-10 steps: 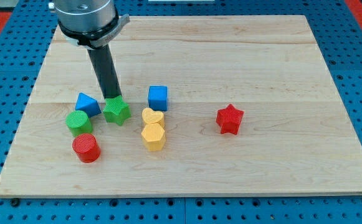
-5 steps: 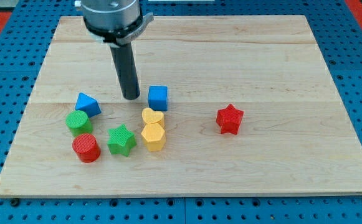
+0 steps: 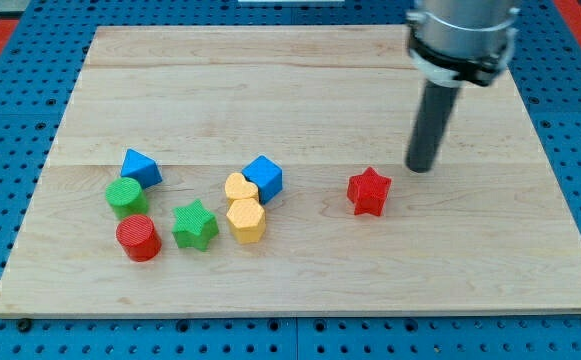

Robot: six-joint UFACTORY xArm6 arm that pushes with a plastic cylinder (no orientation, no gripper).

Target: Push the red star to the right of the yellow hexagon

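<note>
The red star [image 3: 369, 192] lies on the wooden board [image 3: 300, 90], right of centre. The yellow hexagon [image 3: 245, 220] sits well to its left, toward the view's bottom, touching a yellow heart [image 3: 236, 188] above it. My tip [image 3: 421, 167] rests on the board just up and to the right of the red star, a small gap apart from it. The dark rod rises from the tip toward the view's top right.
A blue cube [image 3: 264, 177] touches the yellow heart's right side. A green star [image 3: 195, 225], a red cylinder [image 3: 138, 238], a green cylinder [image 3: 124, 196] and a blue triangular block [image 3: 140, 167] cluster at the left.
My tip swept from the left cluster across to the right of the red star. The green star slid down beside the hexagon. The blue cube was turned and nudged against the heart.
</note>
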